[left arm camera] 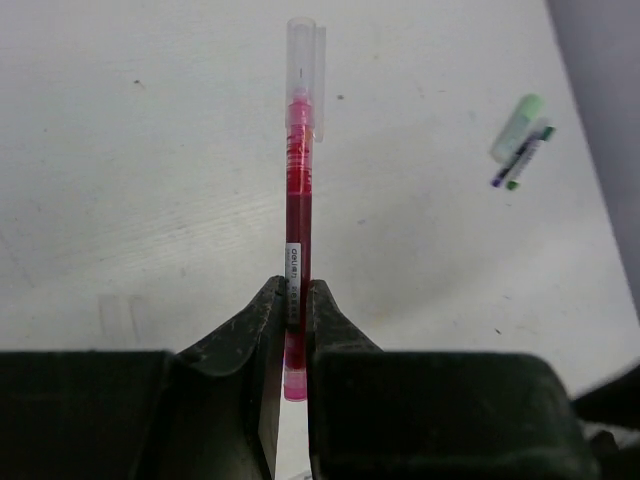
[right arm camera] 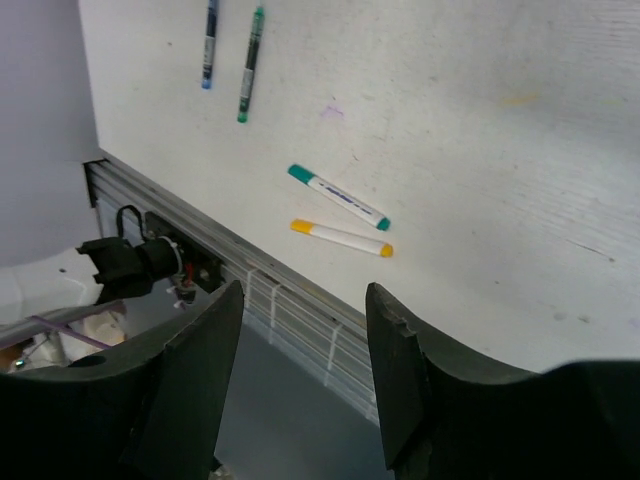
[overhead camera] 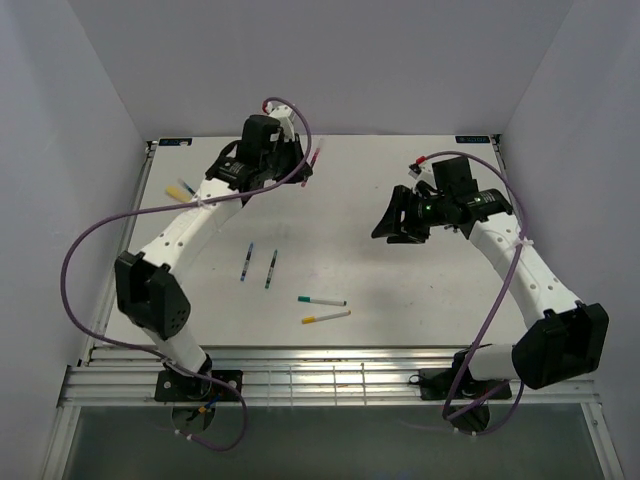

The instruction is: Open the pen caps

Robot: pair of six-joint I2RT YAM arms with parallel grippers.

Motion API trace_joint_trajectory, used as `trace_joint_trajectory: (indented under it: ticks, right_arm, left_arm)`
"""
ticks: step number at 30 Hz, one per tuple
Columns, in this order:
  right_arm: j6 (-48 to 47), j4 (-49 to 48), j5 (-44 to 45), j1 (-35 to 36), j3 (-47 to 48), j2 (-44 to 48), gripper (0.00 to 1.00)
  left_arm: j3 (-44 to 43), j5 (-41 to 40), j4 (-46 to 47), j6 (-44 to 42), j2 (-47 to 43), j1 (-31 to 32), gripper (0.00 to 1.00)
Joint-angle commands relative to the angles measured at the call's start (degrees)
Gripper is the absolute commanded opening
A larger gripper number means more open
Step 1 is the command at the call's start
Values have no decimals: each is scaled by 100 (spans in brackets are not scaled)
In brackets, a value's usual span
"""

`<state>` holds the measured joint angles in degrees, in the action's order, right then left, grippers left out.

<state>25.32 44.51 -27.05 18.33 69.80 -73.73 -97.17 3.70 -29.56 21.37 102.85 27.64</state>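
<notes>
While the left jaws grip a red pen [left arm camera: 298, 215] by its lower barrel, raised near the far edge of the table [overhead camera: 400, 290] with its clear cap [left arm camera: 304, 70] on, the right jaws stand wide and empty, and probably must next close on that cap and pull it straight off.

Overhead camera is viewing the whole table [overhead camera: 350, 250] from behind; wrist cameras are looking closely downward, the right sharing the teal-ended pen [right arm camera: 338, 197].
</notes>
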Motion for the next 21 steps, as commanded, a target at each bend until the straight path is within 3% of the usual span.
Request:
trace_joint_trajectory:
  ticks: [1,8,14,21]
  right_arm:
    - [455,-697,-843,-57,481,-430,59]
    - [1773,-2103,-1628,-40,1018,-1099,59]
    - [2477,-3035,-1655,267,1010,-1450,65]
    - [2724,-3265,-1584,654,1053,-1758,64]
  left_arm:
    - [715,1227,-208,131,-993,66,0]
    - [2524,1264,-217,684,-2813,224,0]
    - [2878,1325,-471,650,-3402,242,0]
    - [2852,1299,-656,579,-3570,251,0]
